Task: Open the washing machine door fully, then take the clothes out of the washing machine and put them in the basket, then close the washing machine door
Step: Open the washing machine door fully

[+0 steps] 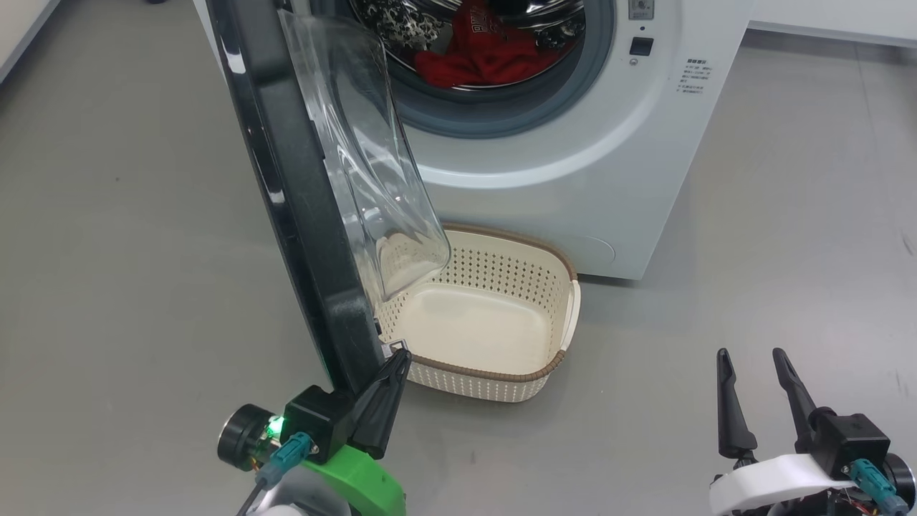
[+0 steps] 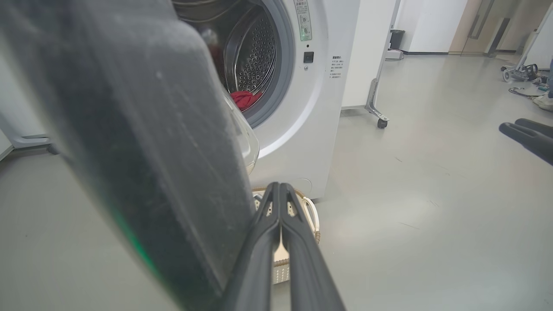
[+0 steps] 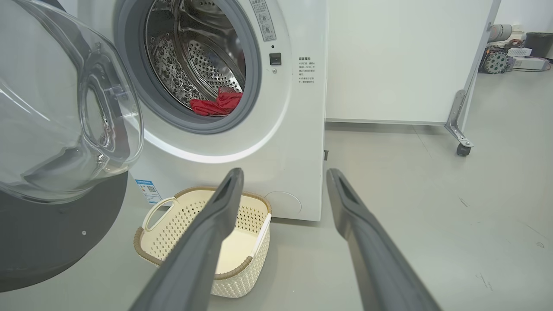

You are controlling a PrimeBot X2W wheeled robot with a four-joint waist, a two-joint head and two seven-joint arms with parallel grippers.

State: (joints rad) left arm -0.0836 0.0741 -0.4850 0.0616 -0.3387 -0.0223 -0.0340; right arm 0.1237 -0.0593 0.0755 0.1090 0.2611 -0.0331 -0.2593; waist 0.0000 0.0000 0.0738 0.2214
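Now, washing machine door (image 1: 301, 186) swung out from the washing machine (image 1: 573, 165), almost edge-on in the head view: glossy black rim (image 1: 276, 122) on the left, clear glass bowl (image 1: 358, 158) bulging to the right, over the left rear corner of the basket (image 1: 494, 376). Then the left gripper (image 1: 400, 357) at the lowest edge of this rim, fingers pressed together, nothing between them; tip against the rim's edge or just beside it, not possible to tell which. Further over, the right gripper (image 1: 751, 352) low at the right, fingers wide apart with nothing between, pointing toward the machine, well apart from door, basket and machine. As for the clothes (image 1: 487, 57): inside the steel drum (image 3: 203, 56), a red heap at the lower front lip, just behind the grey rubber ring (image 1: 501, 118). Basket on the floor (image 1: 107, 251), just before the machine's front, below the round opening, brown braided edge upward, cream bottom plain to see. Between the basket's right handle and the right gripper, a strip of open grey floor. Left of the door, wide open floor as well. In the right wrist view, a white panel on castors (image 3: 406, 60) beside the machine's right side, near its corner, with free floor before it
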